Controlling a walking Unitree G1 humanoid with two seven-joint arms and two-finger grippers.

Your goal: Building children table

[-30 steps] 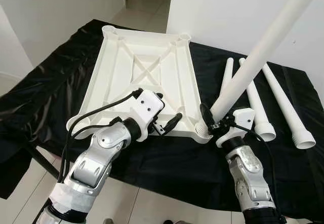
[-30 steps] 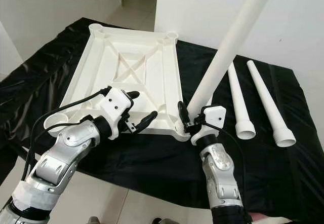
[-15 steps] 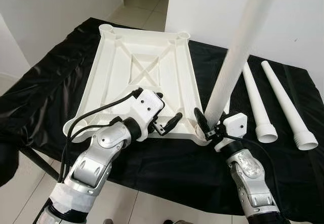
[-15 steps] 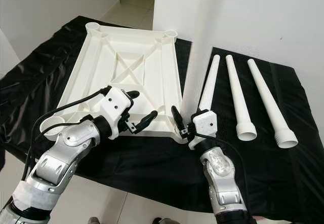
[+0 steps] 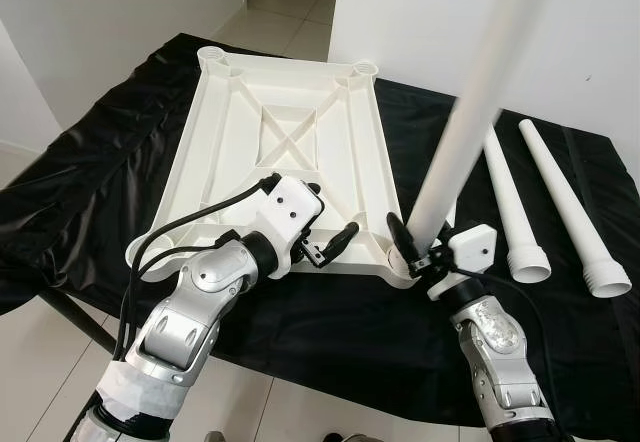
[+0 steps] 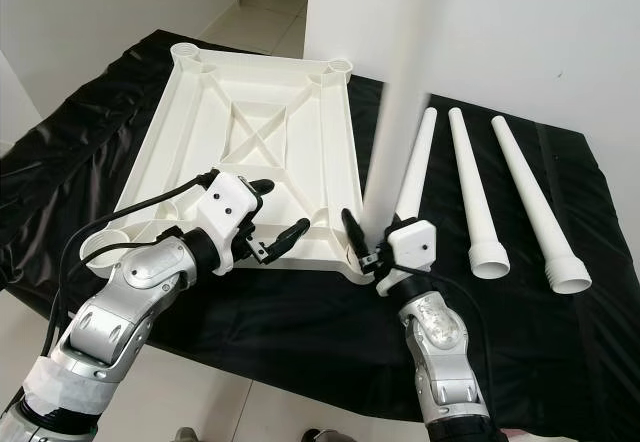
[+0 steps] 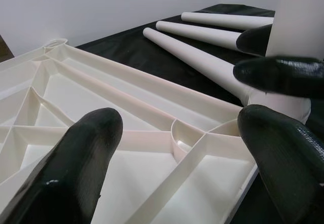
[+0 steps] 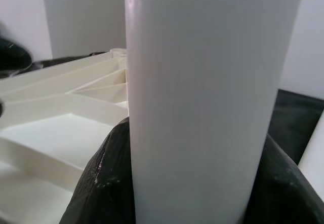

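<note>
Presently, right gripper (image 5: 412, 252) is clasping the leg (image 5: 455, 142) over the tabletop (image 5: 285, 122) corner socket (image 5: 400, 260); left gripper (image 5: 335, 245) is gaping; plumbing the leg first is advisable.

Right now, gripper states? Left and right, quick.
Left gripper: open, holding nothing, poised over the near edge of the tabletop.
Right gripper: shut on the table leg, at the tabletop's near right corner.

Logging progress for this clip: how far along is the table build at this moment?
Early stage. The tabletop lies upside down on the black cloth. In hand: the right gripper holds one leg upright at the near right corner socket; whether it is seated cannot be told. The left gripper hovers open over the near edge. Left: three legs lying on the cloth.
</note>
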